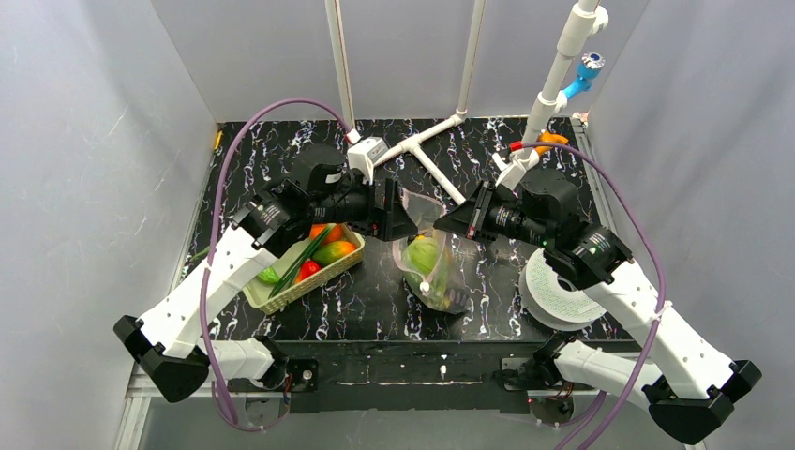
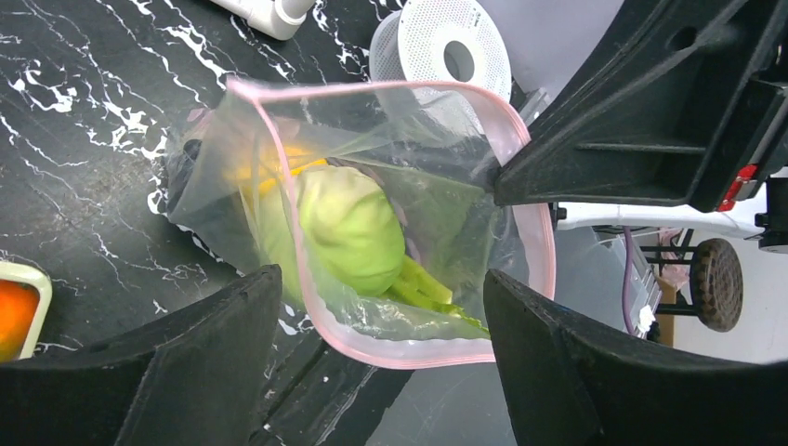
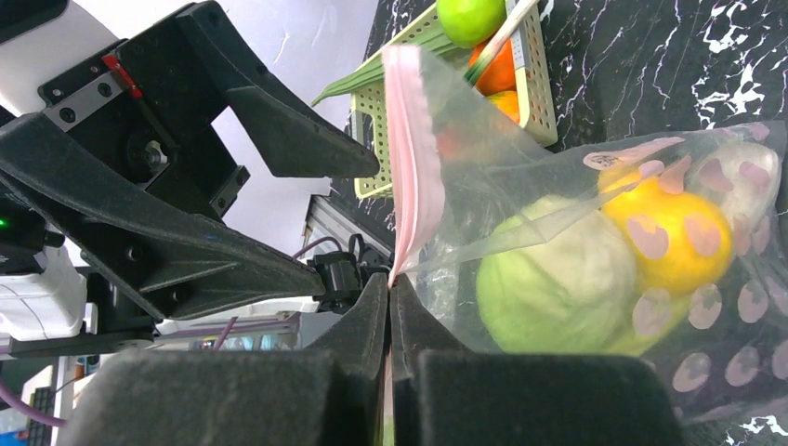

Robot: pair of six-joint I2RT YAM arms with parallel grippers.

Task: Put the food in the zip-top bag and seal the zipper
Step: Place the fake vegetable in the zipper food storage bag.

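The zip-top bag (image 1: 429, 265) stands mid-table, mouth up and held open. Its pinkish zipper (image 2: 409, 358) forms an open loop in the left wrist view. Inside lie a pale green round piece (image 2: 348, 228), green stalks (image 2: 427, 288) and a yellow piece (image 3: 664, 228). My right gripper (image 3: 390, 279) is shut on the zipper strip (image 3: 409, 158) at one side of the mouth. My left gripper (image 2: 381, 279) is open, its fingers either side of the mouth's near rim. More food (image 1: 330, 249) sits in the woven basket (image 1: 286, 292): a green apple (image 3: 469, 14), orange pieces (image 3: 497, 70) and a leek (image 1: 302, 262).
A white filament spool (image 1: 562, 291) lies right of the bag, under my right arm. White pipes (image 1: 427, 150) run across the back of the black marbled table (image 1: 356, 300). Grey walls close in both sides.
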